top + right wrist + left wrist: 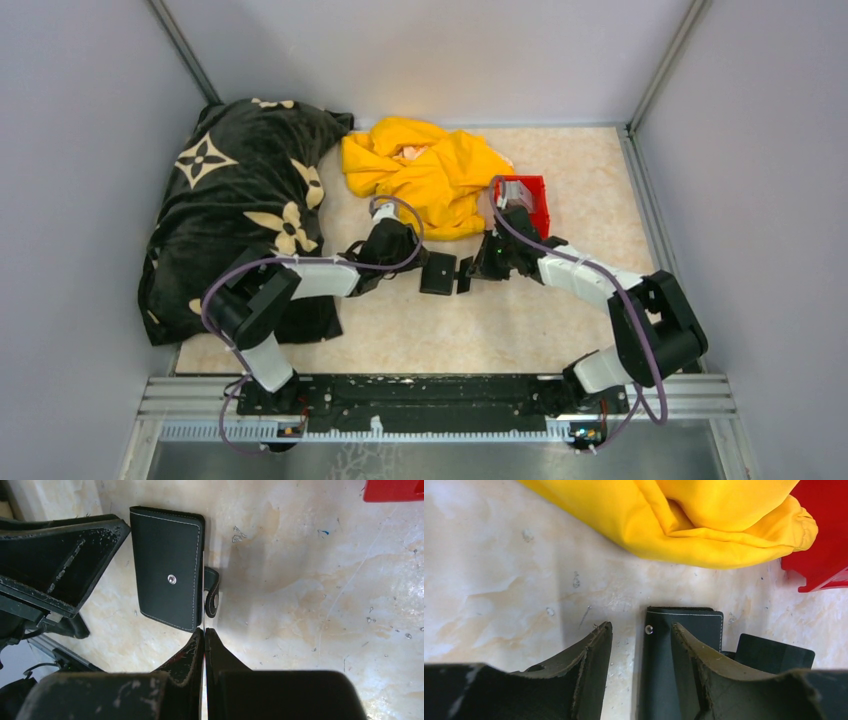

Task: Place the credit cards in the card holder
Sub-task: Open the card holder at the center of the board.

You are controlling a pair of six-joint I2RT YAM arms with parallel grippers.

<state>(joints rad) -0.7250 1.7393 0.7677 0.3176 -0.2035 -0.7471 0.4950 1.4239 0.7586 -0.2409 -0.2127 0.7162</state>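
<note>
The card holder (438, 272) is a black wallet with white stitching and a snap stud, lying flat on the table between the two arms. My left gripper (640, 626) is open over the wallet's left edge (659, 650); one finger (696, 652) hangs above the wallet, the other (591, 655) above bare table. My right gripper (205, 630) is shut on a thin credit card (205, 570), seen edge-on as a pale line along the wallet's (167, 575) open side, next to the snap tab (213, 592). In the top view the right gripper (472, 270) sits just right of the wallet.
A red bin (538, 205) stands behind the right gripper with something pale grey in its left end. A yellow cloth (430, 175) lies behind the wallet and a black flowered blanket (240, 210) is heaped at the left. Grey walls enclose the table.
</note>
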